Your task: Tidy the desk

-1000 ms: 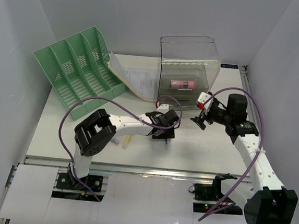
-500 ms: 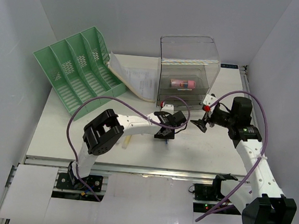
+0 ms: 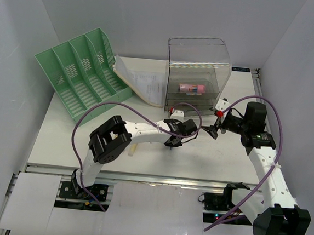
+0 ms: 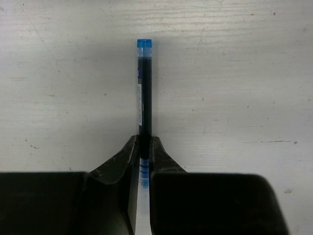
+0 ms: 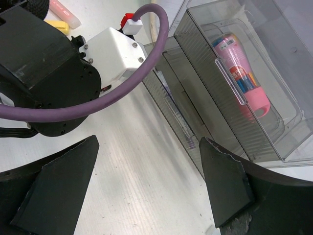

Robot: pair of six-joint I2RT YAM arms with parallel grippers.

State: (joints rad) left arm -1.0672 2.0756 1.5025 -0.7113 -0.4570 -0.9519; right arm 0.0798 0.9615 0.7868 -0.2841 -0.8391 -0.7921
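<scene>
A dark pen with a blue cap [image 4: 144,88] lies on the white desk [image 3: 219,156]. My left gripper [image 4: 144,143] is shut on its lower end, both fingertips pressed against the barrel. From above, the left gripper [image 3: 172,142] sits in the desk's middle, in front of the clear drawer box [image 3: 198,71]. My right gripper [image 3: 211,131] hovers open just to its right, nothing between its fingers [image 5: 225,181]. In the right wrist view the bare desk [image 5: 146,186] lies between the jaws, next to the box's lower drawers [image 5: 181,117].
A pink tube [image 5: 242,73] lies in the clear box's upper drawer. A green slotted file tray [image 3: 84,72] leans at the back left, with papers [image 3: 143,83] beside it. A pale yellow stick [image 3: 134,147] lies by the left arm. Walls close in on both sides.
The left gripper has slid a little to the right and its jaws have closed onto the pen. The right gripper has drawn slightly right, staying open.
</scene>
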